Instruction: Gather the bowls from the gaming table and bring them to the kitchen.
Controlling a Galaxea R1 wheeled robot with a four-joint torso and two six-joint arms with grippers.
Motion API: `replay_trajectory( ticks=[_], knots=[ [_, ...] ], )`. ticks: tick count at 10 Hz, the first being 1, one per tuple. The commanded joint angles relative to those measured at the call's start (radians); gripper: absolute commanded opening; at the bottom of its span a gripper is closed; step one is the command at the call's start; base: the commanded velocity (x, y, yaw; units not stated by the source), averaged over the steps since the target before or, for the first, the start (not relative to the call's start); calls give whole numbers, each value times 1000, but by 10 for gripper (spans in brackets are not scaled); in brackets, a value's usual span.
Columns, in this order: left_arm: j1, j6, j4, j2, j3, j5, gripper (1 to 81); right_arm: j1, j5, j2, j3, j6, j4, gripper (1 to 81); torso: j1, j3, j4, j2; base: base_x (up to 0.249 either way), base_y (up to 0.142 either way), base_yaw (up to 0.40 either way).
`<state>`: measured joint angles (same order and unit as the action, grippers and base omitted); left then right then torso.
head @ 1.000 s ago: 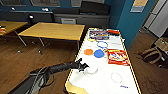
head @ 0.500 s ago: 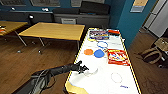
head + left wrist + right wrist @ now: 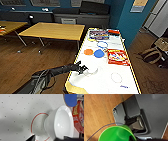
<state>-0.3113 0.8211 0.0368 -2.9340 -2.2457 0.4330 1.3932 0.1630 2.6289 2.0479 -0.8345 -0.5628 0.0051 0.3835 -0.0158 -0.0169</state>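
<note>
Glossy white under yellow trim, the gaming table [image 3: 105,75] is carrying our whitish bowl [image 3: 92,70] near its front left edge. We're seeing our left gripper [image 3: 83,69] open against the bowl, tilting it. Orange bowl [image 3: 88,52], blue bowl [image 3: 99,53] and red game box [image 3: 117,57] are sitting mid-table. Our right gripper's state: cannot tell.

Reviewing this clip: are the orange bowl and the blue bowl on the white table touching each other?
Cannot tell. In the head view the orange bowl and the blue bowl sit side by side with edges meeting or nearly so; no clear gap or contact shows.
</note>
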Motion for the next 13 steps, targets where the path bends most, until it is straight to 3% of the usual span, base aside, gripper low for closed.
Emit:
replay_trajectory(
  ticks=[1,4,9,10,11,13],
  knots=[
    [136,12,1,-16,-8,43,811,-25,-46,-16,-19,3,-28,10,0,0,0,0,0,0,0],
    [106,13,-9,-64,-83,64,811,-35,-60,-11,-16,3,-26,10,0,0,0,0,0,0,0],
    [33,13,-81,-130,-124,69,811,-42,-77,15,20,2,-26,10,0,0,0,0,0,0,0],
    [16,12,-109,-137,-120,70,10,-44,-77,16,23,2,-26,10,0,0,0,0,0,0,0],
    [-1,12,-142,-139,-112,67,10,-42,-79,19,27,2,-26,10,0,0,0,0,0,0,0],
    [10,7,-164,-122,-57,67,10,-42,-79,24,37,2,-26,10,0,0,0,0,0,0,0]
  ],
)
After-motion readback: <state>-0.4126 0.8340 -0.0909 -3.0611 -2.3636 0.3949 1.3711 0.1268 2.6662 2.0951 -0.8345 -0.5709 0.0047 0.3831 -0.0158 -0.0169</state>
